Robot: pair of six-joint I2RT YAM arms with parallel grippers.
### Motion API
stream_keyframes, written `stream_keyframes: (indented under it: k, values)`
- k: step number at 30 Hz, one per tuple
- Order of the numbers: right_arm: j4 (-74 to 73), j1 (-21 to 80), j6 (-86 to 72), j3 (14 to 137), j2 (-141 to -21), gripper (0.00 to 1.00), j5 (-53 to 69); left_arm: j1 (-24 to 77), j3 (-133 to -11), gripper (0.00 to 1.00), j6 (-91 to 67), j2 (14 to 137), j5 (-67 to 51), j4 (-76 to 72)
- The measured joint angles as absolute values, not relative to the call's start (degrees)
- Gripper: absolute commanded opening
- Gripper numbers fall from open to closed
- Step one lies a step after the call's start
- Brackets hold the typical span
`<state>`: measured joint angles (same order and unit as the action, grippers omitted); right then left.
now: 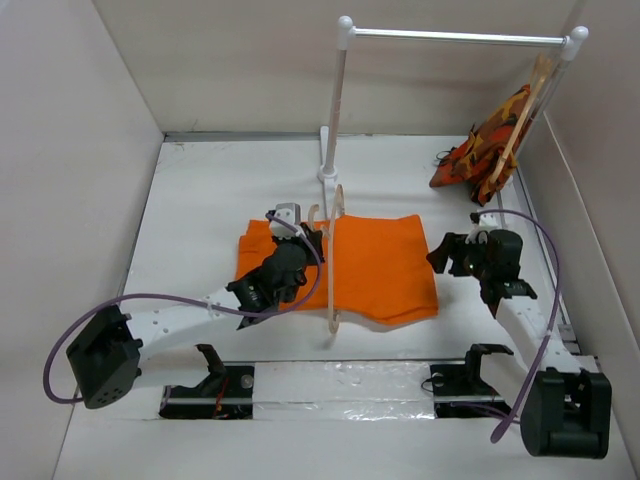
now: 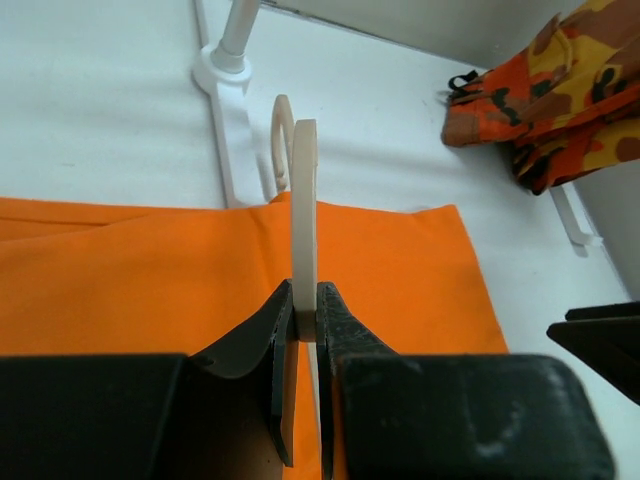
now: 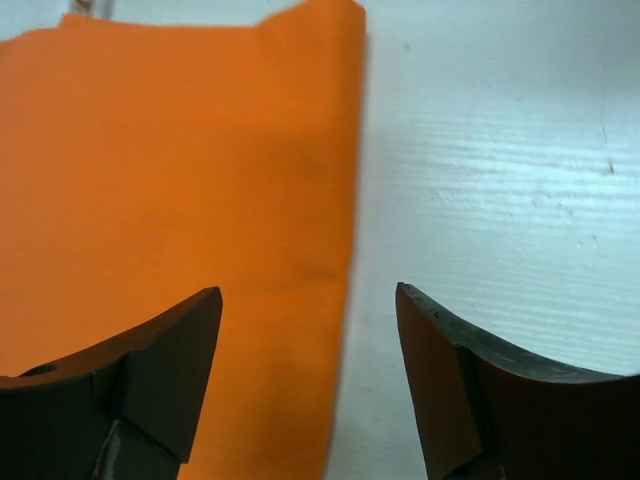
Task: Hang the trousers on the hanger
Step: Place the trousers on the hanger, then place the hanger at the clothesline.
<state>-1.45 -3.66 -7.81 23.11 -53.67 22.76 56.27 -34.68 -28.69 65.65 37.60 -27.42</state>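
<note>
Draping is judged to be the step in hand. The plain bright orange cloth trousers [image 1: 385, 265] are laid folded flat at the centre of the white bench [image 1: 200, 190]. The pale light-wood hanger with thin looped arms [image 2: 305, 200] is stood on edge across them, run from 12 to 6 o'clock, with orange cloth at both its 9 and 3 o'clock sides. Whether the cloth is passed through the loop or only lies under it cannot be told.

Left hand [image 2: 305, 315]: clamped tight on the hanger's edge, hanger held upright. Right hand [image 3: 308, 300]: jaws spread wide, nothing held, hung over the trousers' 3 o'clock edge, one finger above cloth, the other above bare bench.

Next move, as judged: the 3 o'clock edge is to be gripped and the cloth evened over the hanger's bar so that equal lengths fall either side, with the hanger steadied by the left hand. Cloth slipping off the bar is the likely risk.

Containers: none seen. The nearest equivalent is the white rack with a metal rail [image 1: 450, 37] at 12 to 1 o'clock. A second pale wooden hanger [image 1: 529, 100] bearing an orange, red and brown camouflage garment [image 1: 480, 155] is hung at its 2 o'clock end.
</note>
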Motion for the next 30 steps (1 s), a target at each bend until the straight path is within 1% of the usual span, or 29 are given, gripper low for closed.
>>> stream_keyframes:
  k: [4,7,10,11,14,19,21,23,28,30]
  values:
    - [-5.1,1.5,-8.4,27.6,-48.1,0.81,22.0,56.3,-39.2,0.0,-27.5,64.4,35.9,-23.2]
    - [-5.8,9.5,-10.7,33.2,-44.2,0.81,20.9,57.1,-43.4,0.0,-26.6,63.5,35.6,-20.7]
    - [-3.3,19.6,-14.6,38.2,-43.2,0.85,19.6,57.5,-46.9,0.0,-25.7,63.2,35.4,-19.8]
    - [-1.8,21.2,-16.2,38.7,-43.3,0.86,19.4,57.8,-47.8,0.0,-25.5,63.4,35.4,-19.5]
    - [3.8,29.0,-21.7,38.9,-45.9,0.87,18.3,58.8,-50.2,0.0,-24.6,64.4,35.4,-20.0]
    - [11.9,35.1,-29.4,38.8,-57.1,0.87,17.9,60.0,-52.5,0.0,-23.8,67.8,34.7,-21.2]
    - [13.8,36.2,-31.7,38.4,-60.8,0.84,17.9,60.1,-52.9,0.0,-23.6,68.9,34.4,-21.3]
    - [16.6,36.9,-33.9,37.7,-63.3,0.76,18.0,60.1,-52.9,0.0,-23.3,69.2,34.2,-21.2]
    - [21.9,38.3,-38.3,36.6,-66.7,0.7,18.2,60.1,-53.0,0.0,-22.6,69.3,34.3,-21.5]
    - [24.1,39.1,-39.6,36.1,-67.5,0.65,18.2,60.1,-53.0,0.0,-22.1,69.4,34.3,-21.7]
